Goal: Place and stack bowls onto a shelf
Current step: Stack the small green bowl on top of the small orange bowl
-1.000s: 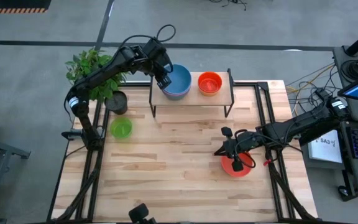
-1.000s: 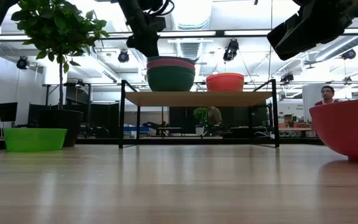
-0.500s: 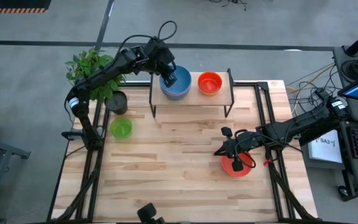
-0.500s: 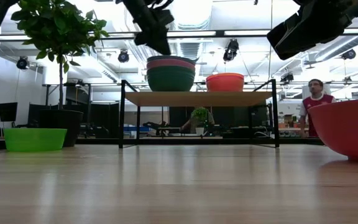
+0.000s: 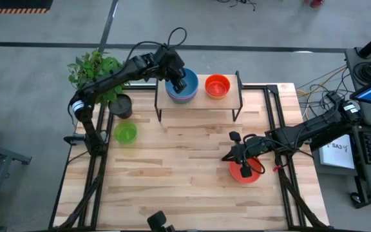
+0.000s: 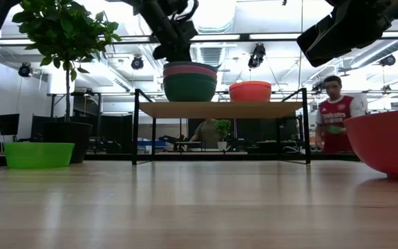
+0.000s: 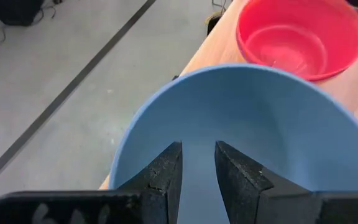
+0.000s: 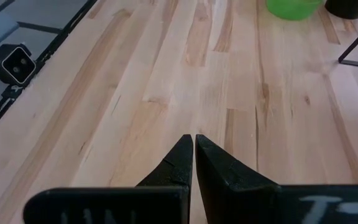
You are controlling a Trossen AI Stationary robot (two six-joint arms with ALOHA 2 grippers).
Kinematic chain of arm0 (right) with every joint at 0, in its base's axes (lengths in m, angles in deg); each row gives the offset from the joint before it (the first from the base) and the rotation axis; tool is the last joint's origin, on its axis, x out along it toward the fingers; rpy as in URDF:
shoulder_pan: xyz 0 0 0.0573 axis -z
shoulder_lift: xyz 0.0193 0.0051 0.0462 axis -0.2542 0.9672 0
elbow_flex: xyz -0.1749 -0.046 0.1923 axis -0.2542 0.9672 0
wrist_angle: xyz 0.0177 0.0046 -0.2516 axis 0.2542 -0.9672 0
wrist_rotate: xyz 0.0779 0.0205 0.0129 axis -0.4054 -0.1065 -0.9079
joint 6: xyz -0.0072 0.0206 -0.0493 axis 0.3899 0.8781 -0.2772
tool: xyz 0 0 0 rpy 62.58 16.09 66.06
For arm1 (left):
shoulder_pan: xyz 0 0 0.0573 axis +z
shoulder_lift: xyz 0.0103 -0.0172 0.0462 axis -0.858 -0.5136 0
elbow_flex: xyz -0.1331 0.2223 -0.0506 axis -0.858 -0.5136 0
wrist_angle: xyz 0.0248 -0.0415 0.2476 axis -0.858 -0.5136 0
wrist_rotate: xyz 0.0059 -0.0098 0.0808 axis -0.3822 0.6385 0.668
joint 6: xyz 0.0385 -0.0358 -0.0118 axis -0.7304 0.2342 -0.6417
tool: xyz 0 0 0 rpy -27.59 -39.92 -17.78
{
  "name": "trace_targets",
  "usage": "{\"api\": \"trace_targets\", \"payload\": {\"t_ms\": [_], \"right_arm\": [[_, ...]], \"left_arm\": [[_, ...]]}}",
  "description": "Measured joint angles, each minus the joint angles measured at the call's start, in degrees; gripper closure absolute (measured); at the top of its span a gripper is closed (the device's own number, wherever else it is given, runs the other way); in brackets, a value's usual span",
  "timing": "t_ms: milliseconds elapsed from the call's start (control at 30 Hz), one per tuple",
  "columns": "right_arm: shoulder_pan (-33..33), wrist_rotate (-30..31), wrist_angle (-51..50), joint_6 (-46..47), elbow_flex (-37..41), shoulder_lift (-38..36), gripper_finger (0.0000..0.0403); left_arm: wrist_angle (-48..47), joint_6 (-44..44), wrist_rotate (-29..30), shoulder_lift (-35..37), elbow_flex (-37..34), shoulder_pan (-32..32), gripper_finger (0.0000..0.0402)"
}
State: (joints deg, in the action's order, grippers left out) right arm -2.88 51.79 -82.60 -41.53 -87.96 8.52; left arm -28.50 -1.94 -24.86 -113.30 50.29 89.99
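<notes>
On the shelf [image 5: 198, 103] stands a stack of bowls, teal [image 6: 190, 88] at the bottom, pink [image 6: 190, 70] in the middle and blue [image 5: 184, 90] on top. An orange-red bowl [image 5: 217, 86] sits on the shelf to its right. My left gripper [image 7: 199, 149] hovers over the blue bowl's hollow [image 7: 278, 124], open by a narrow gap and pointing down. The red bowl [image 5: 245, 171] rests on the table near the right edge. My right gripper [image 8: 194, 142] is shut and hangs high above the table beside the red bowl. The lime green bowl [image 5: 125, 133] sits on the table at left.
A dark pot with a green plant [image 5: 95, 74] stands at the table's far left corner, next to the shelf's left legs. Bare wooden tabletop [image 5: 172, 174] spreads across the middle and near side. A person [image 6: 334, 117] stands in the room beyond the table.
My left gripper has moved from the left rim of the stacked bowls toward the table's right, and now sits over the blue bowl's middle, at about the same height. The stack has stayed in place. A person has walked across the room behind.
</notes>
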Motion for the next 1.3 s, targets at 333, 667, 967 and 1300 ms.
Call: {"api": "trace_targets", "payload": {"t_ms": [333,667,967,1300], "right_arm": [[0.00,2.92,-0.08,13.82,0.00,0.00,0.0394],[0.00,2.60,-4.16,24.09,0.00,0.00,0.0394],[0.00,1.37,-10.82,23.61,-3.50,0.00,0.0394],[0.00,4.58,-10.82,15.51,-5.53,0.00,0.0394]], "left_arm": [[0.01,-0.02,-0.07,4.40,-0.04,-8.41,0.0325],[-11.64,1.14,0.88,5.54,-0.94,-22.03,0.0325],[-21.44,7.13,1.24,6.90,-10.53,-31.53,0.0325],[-33.03,29.93,3.51,7.26,-25.30,-33.93,0.0325]]}}
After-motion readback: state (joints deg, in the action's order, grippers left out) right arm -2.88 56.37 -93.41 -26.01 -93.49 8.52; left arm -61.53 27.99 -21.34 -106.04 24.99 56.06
